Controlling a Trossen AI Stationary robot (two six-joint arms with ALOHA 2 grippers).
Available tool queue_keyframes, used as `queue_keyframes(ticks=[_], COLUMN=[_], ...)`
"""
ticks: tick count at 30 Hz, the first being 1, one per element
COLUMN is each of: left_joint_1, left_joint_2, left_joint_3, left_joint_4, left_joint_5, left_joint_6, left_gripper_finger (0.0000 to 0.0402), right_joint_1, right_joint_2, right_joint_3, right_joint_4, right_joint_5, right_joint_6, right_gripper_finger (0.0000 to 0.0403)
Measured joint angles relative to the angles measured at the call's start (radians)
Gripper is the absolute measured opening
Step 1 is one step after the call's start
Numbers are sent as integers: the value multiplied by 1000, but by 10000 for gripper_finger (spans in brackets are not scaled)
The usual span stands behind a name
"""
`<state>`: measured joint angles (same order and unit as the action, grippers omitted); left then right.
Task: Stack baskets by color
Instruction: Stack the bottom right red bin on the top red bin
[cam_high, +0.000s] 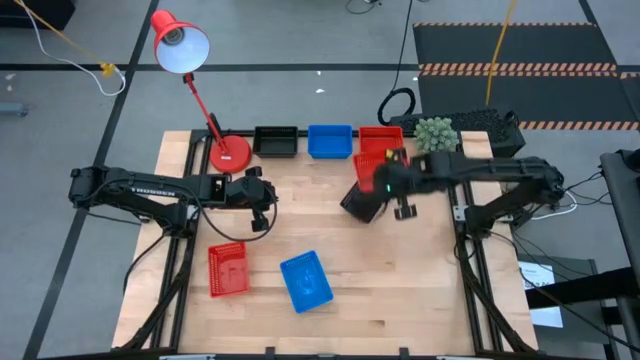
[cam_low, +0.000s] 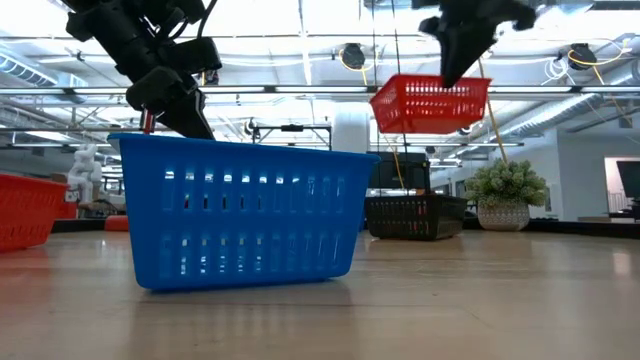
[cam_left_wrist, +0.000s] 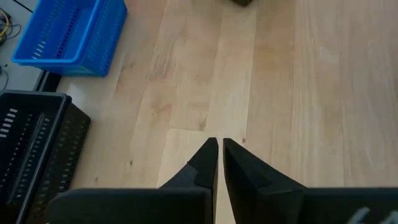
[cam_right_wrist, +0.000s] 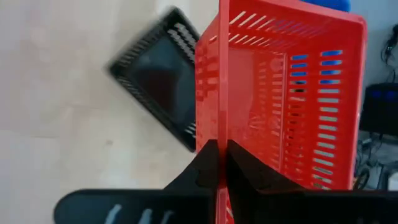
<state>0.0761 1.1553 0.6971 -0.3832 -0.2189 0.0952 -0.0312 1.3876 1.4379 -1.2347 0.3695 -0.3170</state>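
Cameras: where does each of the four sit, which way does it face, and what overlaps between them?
High view: overhead, straight down on the table; both arms show, right end effector carrying a red basket.
Low view: table height, looking level into the room; blue basket nearest, arms entering from above.
Left wrist view: looks past the shut left end effector at bare wood.
Right wrist view: looks past fingers clamped on the red basket's wall.
Shared: the lifted red basket and the black basket beneath it appear in high, low and right wrist views.

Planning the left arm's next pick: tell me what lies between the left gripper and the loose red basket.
High view: bare wood and the left arm's black cable between the left gripper and the red basket.
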Motion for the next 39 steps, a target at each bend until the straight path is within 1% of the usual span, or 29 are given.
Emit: queue_keyframes(ticks=[7, 13, 18, 20, 26, 29, 39], left_joint_1=[0, 0, 0, 0, 0, 0, 0], left_joint_2=[0, 0, 0, 0, 0, 0, 0], left_joint_3=[0, 0, 0, 0, 0, 0, 0], left_joint_4=[0, 0, 11, 25, 39, 40, 44], left_joint_5=[0, 0, 0, 0, 0, 0, 0], left_joint_6=[0, 0, 0, 0, 0, 0, 0], left_gripper_finger=[28, 28, 28, 28, 28, 28, 28], right_joint_1=[-189, -310, -392, -418, -464, -483, -542], right_joint_2=[0, 0, 0, 0, 0, 1, 0], right_joint_3=[4, 4, -1, -19, -103, -144, -317], right_joint_4=[79, 158, 221, 256, 347, 387, 600], right_joint_5=[-4, -8, -92, -110, -116, -144, -140], right_joint_6=[-166, -271, -333, -351, -387, -406, -470], right_gripper_finger=[8, 8, 8, 8, 8, 8, 8])
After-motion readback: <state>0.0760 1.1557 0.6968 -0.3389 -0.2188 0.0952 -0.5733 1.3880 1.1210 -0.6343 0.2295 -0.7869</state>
